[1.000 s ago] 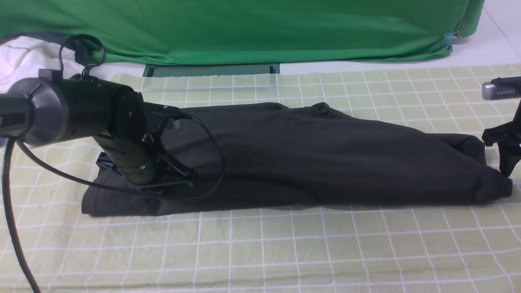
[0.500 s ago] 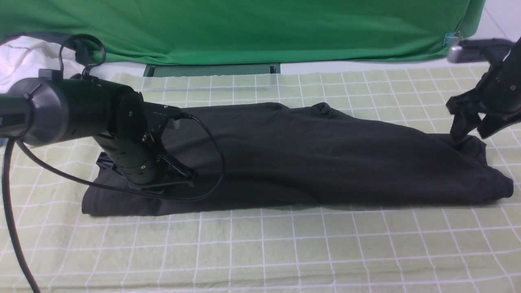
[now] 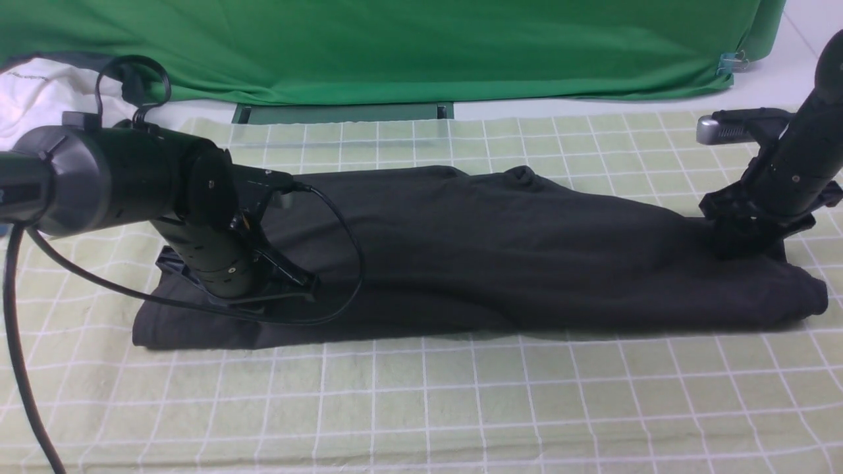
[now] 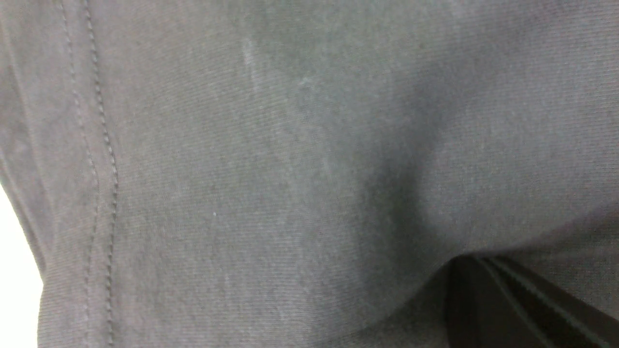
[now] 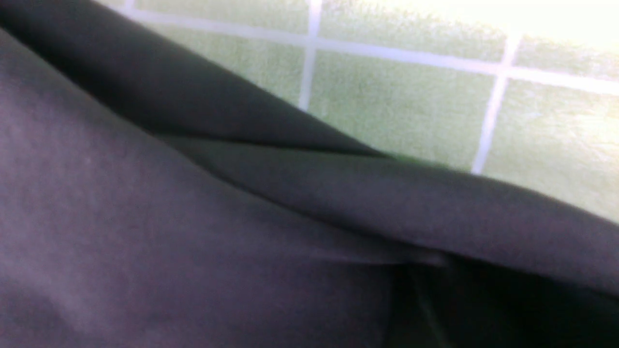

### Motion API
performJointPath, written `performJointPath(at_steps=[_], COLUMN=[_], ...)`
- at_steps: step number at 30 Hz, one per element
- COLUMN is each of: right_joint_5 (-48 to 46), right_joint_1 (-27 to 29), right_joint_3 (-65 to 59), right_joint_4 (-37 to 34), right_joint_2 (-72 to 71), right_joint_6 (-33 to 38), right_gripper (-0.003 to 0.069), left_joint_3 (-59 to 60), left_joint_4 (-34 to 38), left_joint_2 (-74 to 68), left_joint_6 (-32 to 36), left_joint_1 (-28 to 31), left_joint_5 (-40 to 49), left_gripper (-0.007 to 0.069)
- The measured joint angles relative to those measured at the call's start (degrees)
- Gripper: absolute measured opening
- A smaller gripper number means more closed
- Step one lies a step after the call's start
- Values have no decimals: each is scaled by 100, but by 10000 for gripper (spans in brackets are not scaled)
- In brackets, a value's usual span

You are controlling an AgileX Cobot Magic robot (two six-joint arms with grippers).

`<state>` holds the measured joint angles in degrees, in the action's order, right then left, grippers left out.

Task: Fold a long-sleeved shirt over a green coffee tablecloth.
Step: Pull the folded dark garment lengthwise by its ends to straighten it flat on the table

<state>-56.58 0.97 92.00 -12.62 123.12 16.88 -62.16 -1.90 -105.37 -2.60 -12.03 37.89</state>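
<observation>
Position: the long-sleeved shirt (image 3: 500,257) lies as a long, narrow, already doubled band across the middle of the green coffee tablecloth (image 3: 461,395), running left to right on the table. A small collar bump sits on its far edge near the centre.

Left claw (image 3: 290,286): down flat on the shirt's left end, closed. In the left wrist view the knit puckers toward one dark finger (image 4: 512,309), so I read this as a pinch on the cloth. A stitched hem runs close by.

Right claw (image 3: 741,240): lowered onto the far corner of the shirt's right end. Black jaws against black cloth; I cannot tell whether they are open or closed on anything. The right wrist view shows only a layered fold edge with grid cloth beyond it.

Handling (judgement):
- Soft, light, limp knit with no stiffness. It will sag between two grip points and drape wherever it is let go.
- Stacked layers look free to slide on one another, so a grip on the top layer alone would likely peel the fold open.
- Best hold: the end corners, biting through every layer, one claw at each end.
- The tablecloth underneath is loose fabric too, so a pinch taken too low could lift it along.
</observation>
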Motion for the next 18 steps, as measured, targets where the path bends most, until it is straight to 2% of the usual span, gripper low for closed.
performJointPath(at_steps=[3,4,5,6,11,18], right_joint_5=[23,29,29,29,-40,481], right_joint_1=[0,0,0,0,0,0], right_joint_3=[11,11,11,11,1,7], right_joint_4=[-39,-85,-100,-105,-52,168], right_joint_2=[13,13,4,-10,-410,-1077], right_joint_6=[25,68,88,110,146,14], right_gripper=[238,134,83,63,51,51], left_joint_3=[0,0,0,0,0,0], left_joint_4=[0,0,0,0,0,0], left_joint_2=[0,0,0,0,0,0], left_joint_6=[0,0,0,0,6,6], left_joint_1=[0,0,0,0,0,0], left_joint_5=[-12,-14,-19,-19,-14,-20], left_gripper=[10,10,10,10,10,10])
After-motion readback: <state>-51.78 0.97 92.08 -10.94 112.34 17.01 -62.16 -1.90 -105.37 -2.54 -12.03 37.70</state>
